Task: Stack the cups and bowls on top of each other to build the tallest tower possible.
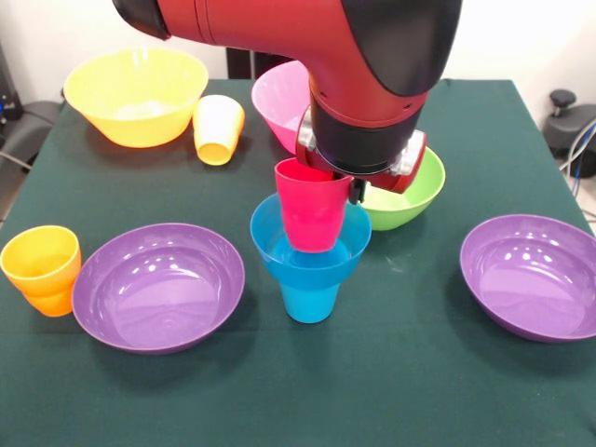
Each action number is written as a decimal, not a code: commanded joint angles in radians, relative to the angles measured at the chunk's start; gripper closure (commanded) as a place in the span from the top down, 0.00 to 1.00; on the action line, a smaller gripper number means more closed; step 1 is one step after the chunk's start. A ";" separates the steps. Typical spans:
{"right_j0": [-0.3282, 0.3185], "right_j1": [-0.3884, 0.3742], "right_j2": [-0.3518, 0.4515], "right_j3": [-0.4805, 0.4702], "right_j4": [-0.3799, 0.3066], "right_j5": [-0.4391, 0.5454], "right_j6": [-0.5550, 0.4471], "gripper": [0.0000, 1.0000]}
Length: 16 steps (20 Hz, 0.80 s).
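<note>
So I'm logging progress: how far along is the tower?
Done: small blue bowl sits on the blue cup. In hand: the red cup stands in that bowl under the end effector. Left: lime green bowl and the rest remain on the table.

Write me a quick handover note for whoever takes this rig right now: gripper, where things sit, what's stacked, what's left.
Gripper: at the red cup's rim, over the tower; closed on the rim.
Done: blue cup upright mid-table, blue bowl on it, red cup in the bowl.
Green bowl sits on the table behind the tower, not stacked.
Unused: two purple bowls in front, orange cup far left, yellow cup tipped beside the yellow bowl, pink bowl at the back.
Left: stack the rest higher.
</note>
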 commanded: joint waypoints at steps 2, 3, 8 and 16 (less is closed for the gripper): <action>0.029 -0.010 0.041 0.130 0.005 -0.102 0.166 0.00; 0.029 -0.010 0.040 0.130 0.005 -0.104 0.164 0.00; 0.031 -0.013 0.039 0.139 0.009 -0.117 0.164 0.00; 0.036 -0.016 0.040 0.151 0.020 -0.132 0.175 0.00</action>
